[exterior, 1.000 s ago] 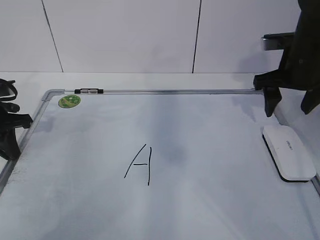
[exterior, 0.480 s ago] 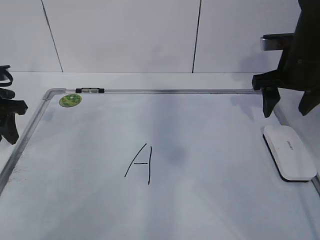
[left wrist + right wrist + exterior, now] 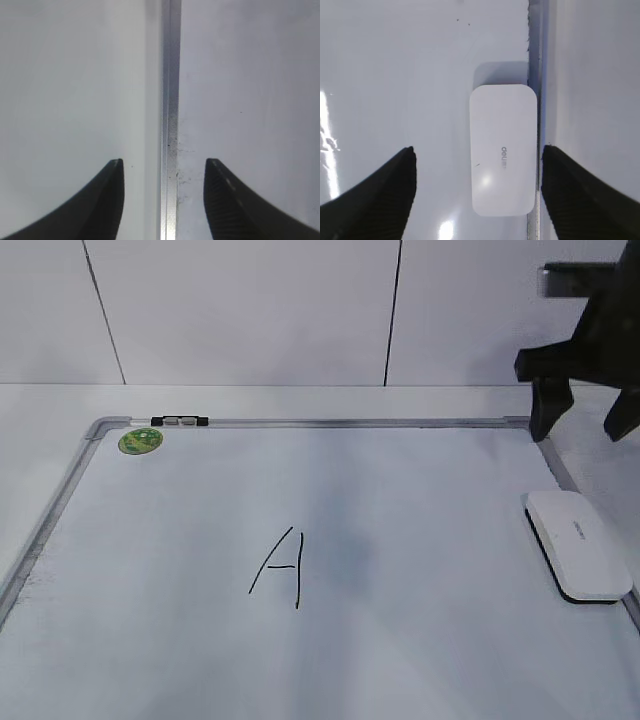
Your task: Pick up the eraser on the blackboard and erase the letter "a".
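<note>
1. Jaws of the left gripper (image 3: 164, 200) stand spread and empty, pointing down astride the blackboard (image 3: 420, 640) frame's left rail.
2. Capital "A" (image 3: 280, 568) sits mid-board; no lowercase "a" shows.
3. The eraser (image 3: 578, 543) lies flat against the right rail.
4. The right gripper (image 3: 477, 195) hangs above it, pointing down, jaws wide and empty.

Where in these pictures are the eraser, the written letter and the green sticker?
eraser (image 3: 578, 558), exterior view, middle of its white top.
eraser (image 3: 503, 170), right wrist view, top face beside the grey mark.
letter (image 3: 284, 568), exterior view, on the crossbar of the black strokes.
green sticker (image 3: 139, 441), exterior view, centre of the round disc.
</note>
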